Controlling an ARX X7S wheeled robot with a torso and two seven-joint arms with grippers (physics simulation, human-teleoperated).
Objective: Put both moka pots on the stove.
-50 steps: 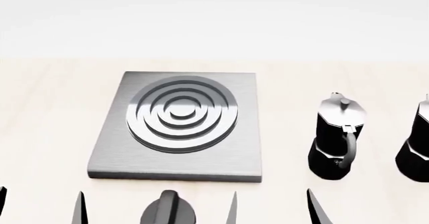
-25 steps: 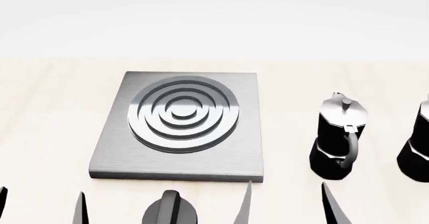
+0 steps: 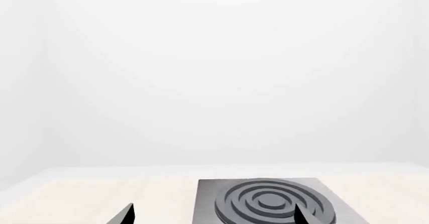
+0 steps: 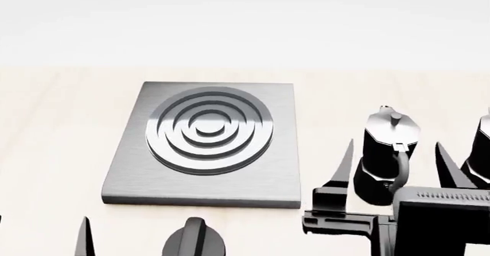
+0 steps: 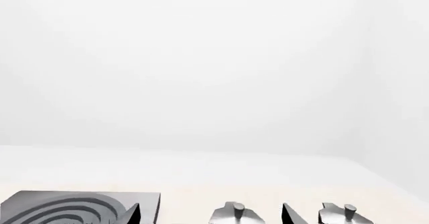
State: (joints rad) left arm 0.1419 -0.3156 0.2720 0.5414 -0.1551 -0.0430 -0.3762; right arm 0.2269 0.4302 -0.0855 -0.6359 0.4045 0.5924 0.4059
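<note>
Standing upright on counter (image 4: pixel 61 112) right of bare stove (image 4: pixel 205 144): both moka pots (image 4: pixel 388 152), nearer one ahead of spread fingers of right end effector (image 4: pixel 394 167); left end effector (image 3: pixel 213 216) likewise spread.

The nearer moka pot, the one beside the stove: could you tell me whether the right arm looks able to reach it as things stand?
Probably yes. The right pincer is open, its fingers pointing toward the nearer moka pot in the head view, with nothing between; the other pot stands apart.
</note>
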